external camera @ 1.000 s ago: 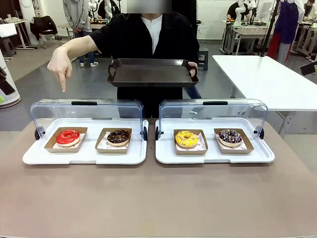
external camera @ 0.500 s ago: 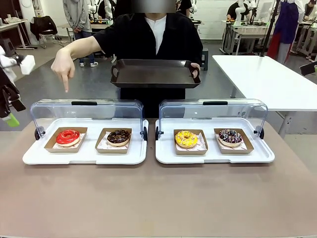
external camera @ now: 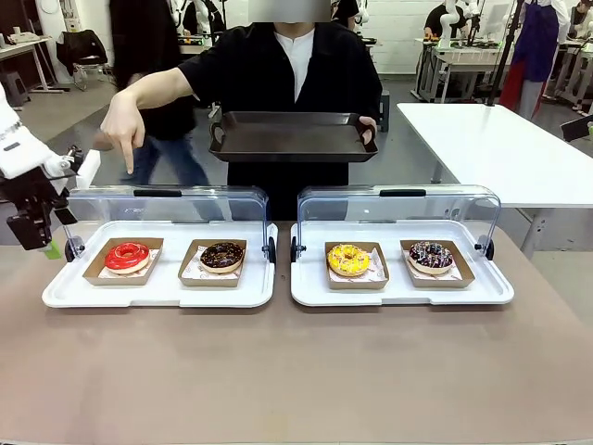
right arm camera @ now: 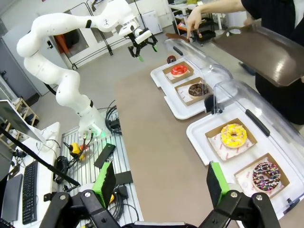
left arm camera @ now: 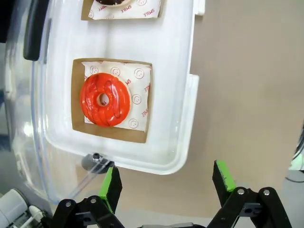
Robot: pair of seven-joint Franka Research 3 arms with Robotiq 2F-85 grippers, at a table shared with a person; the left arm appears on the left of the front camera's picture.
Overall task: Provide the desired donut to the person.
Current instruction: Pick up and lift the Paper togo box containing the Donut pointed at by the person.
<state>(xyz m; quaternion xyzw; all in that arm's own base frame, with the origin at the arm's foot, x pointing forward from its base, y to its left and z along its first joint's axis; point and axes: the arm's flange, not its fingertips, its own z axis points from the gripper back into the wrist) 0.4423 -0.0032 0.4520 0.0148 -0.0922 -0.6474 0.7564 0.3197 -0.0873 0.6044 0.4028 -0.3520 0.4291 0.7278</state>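
The person in a black top holds a dark serving tray with one hand. Their other hand points a finger down over the red-glazed donut. That donut lies on a paper card at the left end of the left white tray. My left gripper hangs open above the table just off that tray's left end, nothing between its fingers. My right gripper is open and empty, high over the table's near right side.
A chocolate donut shares the left tray. A yellow donut and a sprinkled dark donut lie in the right tray. Both clear lids stand raised at the back. Someone walks past behind.
My left arm has come in from the left edge and dropped toward the left tray's end. The pointing hand stays over the red donut. A passer-by has moved in behind.
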